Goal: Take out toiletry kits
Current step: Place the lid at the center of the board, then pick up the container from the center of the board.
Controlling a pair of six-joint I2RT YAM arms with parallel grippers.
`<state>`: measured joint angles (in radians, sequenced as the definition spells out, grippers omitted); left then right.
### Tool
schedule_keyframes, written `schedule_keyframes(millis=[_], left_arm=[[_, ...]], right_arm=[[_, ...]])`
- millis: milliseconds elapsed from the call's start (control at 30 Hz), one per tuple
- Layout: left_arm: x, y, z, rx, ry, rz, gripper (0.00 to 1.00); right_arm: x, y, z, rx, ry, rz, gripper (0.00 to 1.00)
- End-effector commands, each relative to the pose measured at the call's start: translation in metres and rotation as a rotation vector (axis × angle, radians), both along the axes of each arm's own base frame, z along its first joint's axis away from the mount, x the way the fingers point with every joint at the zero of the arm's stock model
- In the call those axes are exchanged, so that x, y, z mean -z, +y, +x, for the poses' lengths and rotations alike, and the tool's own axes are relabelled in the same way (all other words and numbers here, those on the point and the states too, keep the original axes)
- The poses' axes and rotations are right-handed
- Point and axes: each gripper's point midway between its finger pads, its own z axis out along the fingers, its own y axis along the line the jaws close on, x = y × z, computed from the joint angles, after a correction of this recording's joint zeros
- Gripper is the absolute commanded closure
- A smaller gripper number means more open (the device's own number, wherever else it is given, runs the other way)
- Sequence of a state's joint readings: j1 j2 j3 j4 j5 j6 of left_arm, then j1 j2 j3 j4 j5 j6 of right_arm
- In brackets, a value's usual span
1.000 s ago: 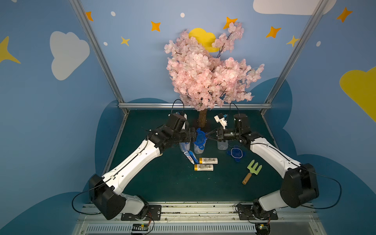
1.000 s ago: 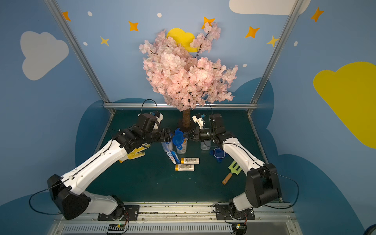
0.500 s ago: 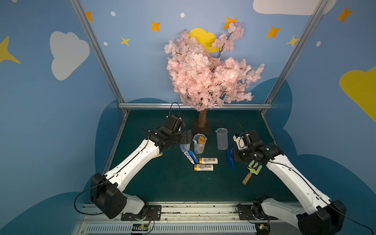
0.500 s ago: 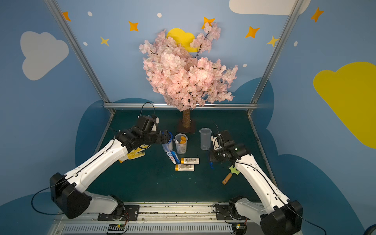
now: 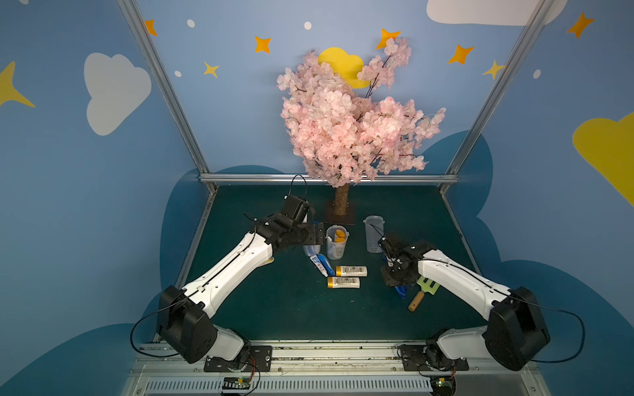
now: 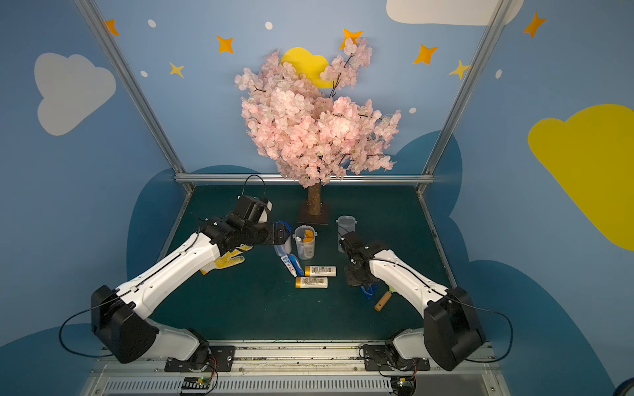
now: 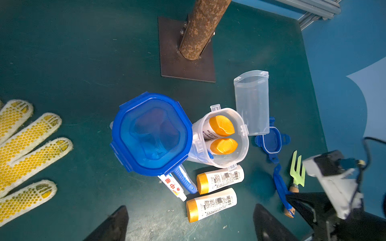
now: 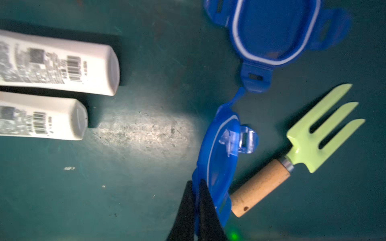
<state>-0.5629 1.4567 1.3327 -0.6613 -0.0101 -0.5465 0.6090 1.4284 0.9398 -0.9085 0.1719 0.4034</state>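
- Top views: two bottles point(image 5: 351, 271) lie on the desk point(image 5: 274, 308) (side by side), toothpaste point(image 6: 286, 264) just beside them.
- Left wrist: left pincer point(image 7: 190, 208) wide open, empty; two more bottles point(image 7: 221, 125) in the open jar point(image 7: 229, 161).
- Right wrist: right pincer point(image 8: 196, 187) pinched shut on a blue lid point(image 8: 221, 146) by the fork point(image 8: 313, 141).

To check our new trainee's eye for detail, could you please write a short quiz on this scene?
1. How many orange-capped bottles stand in the open jar?
2. True or false: the right tool is shut on a blue clip lid.
3. The lidded jar is: A beside the left tool; B beside the right tool; C lying on its side.
Key: 1. two; 2. true; 3. A.
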Motion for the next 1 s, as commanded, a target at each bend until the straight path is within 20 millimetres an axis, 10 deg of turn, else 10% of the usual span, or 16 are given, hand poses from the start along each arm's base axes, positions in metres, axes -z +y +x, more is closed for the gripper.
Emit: schedule_keyframes(millis=[0,300,500,700,967], left_arm=[[-0.001,-0.006,0.001,0.021,0.021,-0.007,0.09],[0.014,-0.035,0.006,0.078,0.049,0.067,0.21],[0.032,-0.047,0.014,0.078,0.093,0.144,0.23],[0.05,-0.06,0.024,0.075,0.133,0.175,0.53],[0.071,-0.069,0.032,0.076,0.21,0.232,0.7]], right_arm=[[0.012,0.016,-0.002,-0.013,0.042,0.032,1.0],[-0.004,0.058,0.003,-0.073,0.028,0.277,0.59],[-0.045,0.064,0.008,-0.127,-0.096,0.366,0.56],[-0.074,0.043,0.012,-0.059,-0.254,0.369,0.56],[-0.086,0.023,0.012,-0.007,-0.448,0.408,0.54]])
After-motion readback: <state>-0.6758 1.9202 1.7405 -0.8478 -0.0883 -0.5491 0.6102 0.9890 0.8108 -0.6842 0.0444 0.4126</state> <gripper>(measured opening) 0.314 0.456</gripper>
